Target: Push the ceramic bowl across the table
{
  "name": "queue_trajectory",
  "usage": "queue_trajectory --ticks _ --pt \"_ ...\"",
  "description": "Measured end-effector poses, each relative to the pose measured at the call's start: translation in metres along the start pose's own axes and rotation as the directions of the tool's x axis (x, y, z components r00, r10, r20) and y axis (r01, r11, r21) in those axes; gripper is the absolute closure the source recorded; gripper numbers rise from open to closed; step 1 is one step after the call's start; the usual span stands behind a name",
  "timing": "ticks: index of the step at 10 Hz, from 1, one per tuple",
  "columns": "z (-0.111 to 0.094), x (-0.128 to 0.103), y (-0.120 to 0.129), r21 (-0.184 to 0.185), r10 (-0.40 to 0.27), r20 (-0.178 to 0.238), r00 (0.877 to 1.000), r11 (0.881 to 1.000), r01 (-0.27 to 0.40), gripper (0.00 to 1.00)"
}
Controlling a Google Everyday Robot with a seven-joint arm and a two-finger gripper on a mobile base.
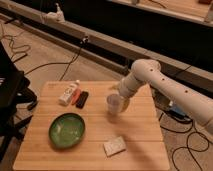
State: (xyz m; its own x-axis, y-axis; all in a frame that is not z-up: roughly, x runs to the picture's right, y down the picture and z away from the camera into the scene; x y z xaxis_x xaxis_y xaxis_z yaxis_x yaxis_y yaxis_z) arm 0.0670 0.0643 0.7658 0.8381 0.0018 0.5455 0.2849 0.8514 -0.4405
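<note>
The ceramic bowl (67, 130), wide, shallow and glossy green with a dark rim, sits upright on the front left part of the light wooden table (140, 125). The white arm reaches in from the right, bending down over the table's back right part. My gripper (121, 101) is at its end, right behind a small whitish cup (114, 104), well to the right of the bowl and apart from it.
A white bottle with a red stripe (68, 93) and a dark flat object (81, 99) lie at the back left. A pale sponge-like block (114, 146) lies near the front edge. Cables run over the floor around the table. A dark chair stands at the left.
</note>
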Motion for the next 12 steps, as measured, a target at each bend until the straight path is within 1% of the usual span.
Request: queue_trajectory --ticks 3,4,5,6,9,10,12 --pt "0.0000 -0.0002 0.0000 0.000 0.000 0.001 1.000 1.000 0.000 0.20" --pt "0.0000 0.0001 0.0000 0.000 0.000 0.000 1.000 1.000 0.000 0.22" --pt "0.0000 0.0000 0.0000 0.000 0.000 0.000 1.000 1.000 0.000 0.29" --pt "0.0000 -0.0001 0.0000 0.000 0.000 0.000 1.000 1.000 0.000 0.38" --pt "0.0000 0.0000 0.0000 0.000 0.000 0.000 1.000 1.000 0.000 0.69" --pt "0.0000 -0.0001 0.0000 0.000 0.000 0.000 1.000 1.000 0.000 0.81" --pt "0.0000 -0.0001 0.0000 0.000 0.000 0.001 1.000 1.000 0.000 0.97"
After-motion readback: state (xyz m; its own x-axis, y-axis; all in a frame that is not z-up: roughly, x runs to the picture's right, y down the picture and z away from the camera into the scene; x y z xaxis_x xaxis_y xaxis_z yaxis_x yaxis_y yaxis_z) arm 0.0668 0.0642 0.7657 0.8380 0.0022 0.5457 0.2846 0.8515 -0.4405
